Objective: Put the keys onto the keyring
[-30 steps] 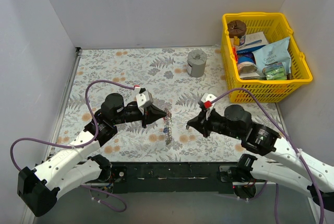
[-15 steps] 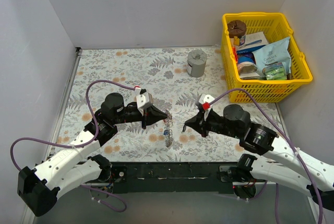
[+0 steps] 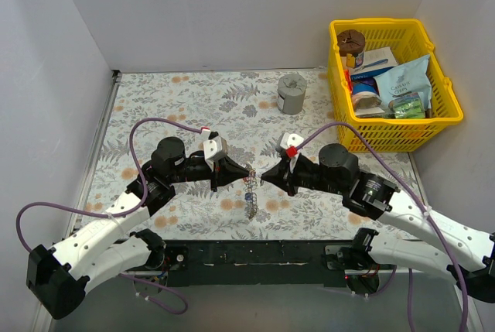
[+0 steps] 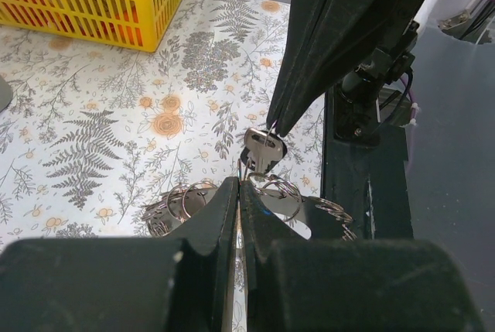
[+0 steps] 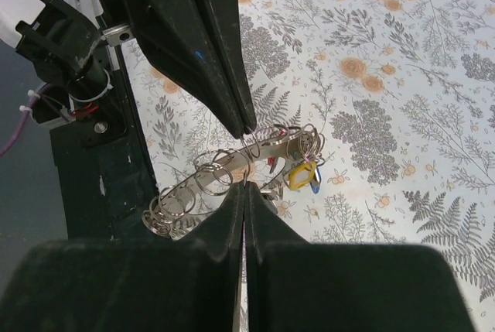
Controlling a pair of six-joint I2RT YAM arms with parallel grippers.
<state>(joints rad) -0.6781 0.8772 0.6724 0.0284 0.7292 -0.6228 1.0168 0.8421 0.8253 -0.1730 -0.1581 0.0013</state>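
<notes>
The keyring (image 5: pixel 232 166), a thin silver loop crowded with small split rings, hangs between the two grippers; it also shows in the top view (image 3: pixel 249 191). A yellow tag (image 5: pixel 300 176) and a blue-headed key (image 5: pixel 318 183) hang from it. My left gripper (image 3: pixel 246 169) is shut on the ring's wire (image 4: pixel 238 185). My right gripper (image 3: pixel 264 179) is shut on a silver key (image 4: pixel 263 150), held a little short of the ring and the left fingertips (image 5: pixel 244 123). The two tips are still a small gap apart. Other keys are hidden among the rings.
A grey cylindrical cup (image 3: pixel 291 93) stands at the back centre. A yellow basket (image 3: pixel 394 143) full of packets sits at the back right. The black front rail (image 3: pixel 255 254) lies just below the hanging ring. White walls close in both sides.
My right gripper has moved left with the silver key, from a wider gap to a smaller one, still short of the left gripper at the ring. The left gripper has stayed holding the ring.
</notes>
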